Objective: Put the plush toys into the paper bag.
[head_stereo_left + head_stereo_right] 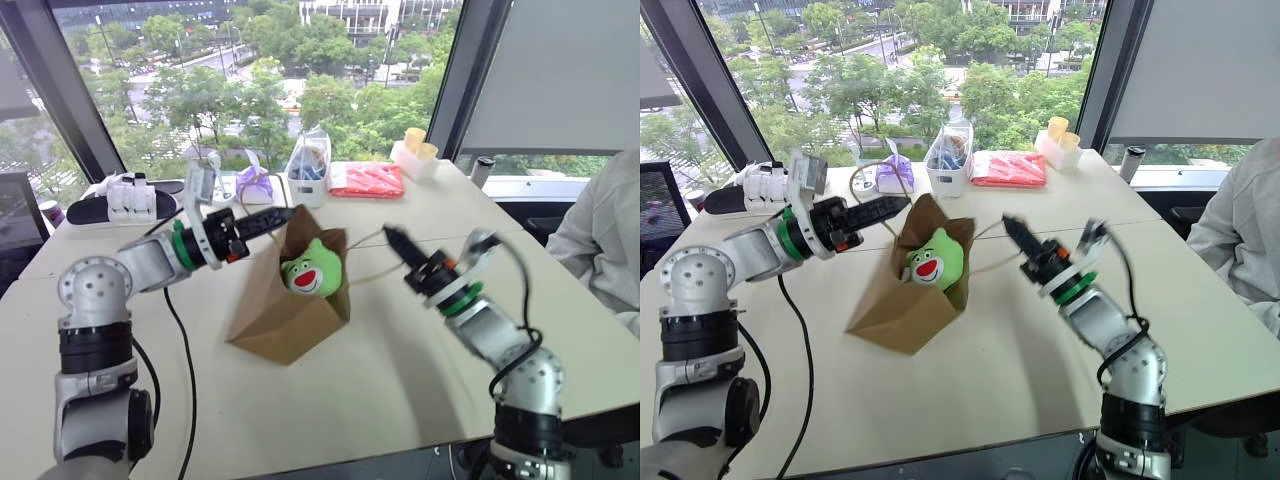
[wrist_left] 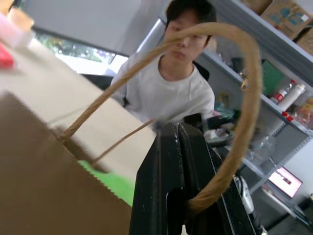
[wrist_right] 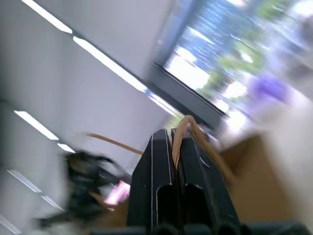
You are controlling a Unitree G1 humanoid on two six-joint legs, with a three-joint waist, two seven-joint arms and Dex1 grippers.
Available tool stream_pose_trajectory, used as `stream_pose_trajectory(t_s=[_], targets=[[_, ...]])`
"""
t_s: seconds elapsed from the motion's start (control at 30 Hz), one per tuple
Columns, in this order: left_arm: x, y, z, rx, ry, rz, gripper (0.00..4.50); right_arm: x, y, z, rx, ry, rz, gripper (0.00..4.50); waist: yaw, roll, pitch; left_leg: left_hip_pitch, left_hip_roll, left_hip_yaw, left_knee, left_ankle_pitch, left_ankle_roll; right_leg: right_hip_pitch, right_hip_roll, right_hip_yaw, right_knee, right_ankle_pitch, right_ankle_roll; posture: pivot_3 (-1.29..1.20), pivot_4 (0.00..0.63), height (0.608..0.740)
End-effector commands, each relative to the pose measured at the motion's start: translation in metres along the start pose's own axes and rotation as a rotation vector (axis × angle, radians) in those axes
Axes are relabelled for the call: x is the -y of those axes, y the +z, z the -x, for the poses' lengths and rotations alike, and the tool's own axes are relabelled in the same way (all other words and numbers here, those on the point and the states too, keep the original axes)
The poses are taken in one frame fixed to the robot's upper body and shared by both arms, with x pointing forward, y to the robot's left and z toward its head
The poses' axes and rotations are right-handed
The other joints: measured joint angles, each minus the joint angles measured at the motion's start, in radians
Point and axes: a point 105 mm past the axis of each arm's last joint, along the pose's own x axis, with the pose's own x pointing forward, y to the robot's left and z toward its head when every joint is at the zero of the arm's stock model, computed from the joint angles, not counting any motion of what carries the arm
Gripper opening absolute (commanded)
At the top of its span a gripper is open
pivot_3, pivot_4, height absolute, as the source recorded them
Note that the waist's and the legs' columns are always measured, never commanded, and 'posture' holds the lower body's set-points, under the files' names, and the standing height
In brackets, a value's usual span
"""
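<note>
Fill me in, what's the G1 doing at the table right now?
It is bagging plush toys. The green frog plush sits in the mouth of the brown paper bag, which lies tilted on the white table. Each claw is shut on a twisted-paper handle: the left claw on one loop, the right claw on the other. A person in white sits at the table's far right.

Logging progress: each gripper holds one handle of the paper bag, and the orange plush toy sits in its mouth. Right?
Not quite. The toy in the paper bag's mouth is the green plush toy, as the left eye view shows. The left gripper and right gripper are each shut on a handle.
</note>
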Motion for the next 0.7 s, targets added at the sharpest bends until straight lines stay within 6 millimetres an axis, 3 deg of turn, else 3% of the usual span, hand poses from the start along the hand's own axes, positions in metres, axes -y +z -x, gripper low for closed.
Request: stream_pose_trajectory(t_s=[0.03, 0.2, 0.4, 0.5, 0.6, 0.7], targets=[[-0.001, 0.007, 0.000, 0.012, -0.007, -0.034, 0.00, -0.023, 0.017, -0.003, 0.041, 0.097, 0.001, 0.03, -0.001, 0.000, 0.000, 0.000, 0.000, 0.000, 0.000, 0.000, 0.000, 0.000, 0.000, 0.000, 0.000, 0.000, 0.000, 0.00, 0.150, 0.740], [-0.029, -0.009, -0.003, 0.002, 0.086, -0.020, 0.00, -0.026, 0.014, -0.008, -0.016, 0.079, 0.059, 0.03, 0.000, 0.000, 0.000, -0.001, 0.000, 0.000, 0.000, 0.000, 0.000, -0.001, 0.000, 0.000, 0.000, 0.000, 0.000, 0.00, 0.150, 0.740], [-0.048, -0.035, -0.008, -0.030, 0.128, -0.006, 0.00, -0.001, -0.012, 0.005, -0.095, -0.038, 0.080, 0.03, 0.001, 0.000, 0.000, -0.002, 0.000, 0.000, 0.000, 0.000, 0.000, -0.001, 0.000, 0.000, 0.000, 0.000, 0.000, 0.00, 0.150, 0.740], [-0.053, -0.038, -0.006, -0.019, 0.136, 0.009, 0.00, 0.011, -0.021, 0.009, -0.101, -0.105, 0.086, 0.86, 0.000, 0.000, 0.000, -0.001, 0.000, 0.001, 0.000, 0.000, 0.000, -0.001, -0.001, 0.000, 0.000, 0.000, 0.000, 0.00, 0.150, 0.740], [-0.051, -0.035, -0.004, -0.014, 0.125, 0.011, 0.87, 0.006, -0.023, 0.011, -0.119, -0.084, 0.108, 2.38, 0.000, 0.000, 0.000, -0.002, 0.000, 0.001, 0.000, 0.000, 0.000, -0.001, 0.000, 0.000, 0.000, 0.000, 0.000, 0.00, 0.150, 0.740], [-0.048, -0.032, -0.003, -0.010, 0.113, 0.009, 2.30, 0.007, -0.017, 0.013, -0.101, -0.096, 0.141, 3.88, 0.000, 0.000, 0.000, -0.001, 0.000, 0.001, 0.000, 0.000, 0.001, -0.001, 0.000, 0.000, 0.000, 0.000, 0.000, 0.00, 0.150, 0.740]])
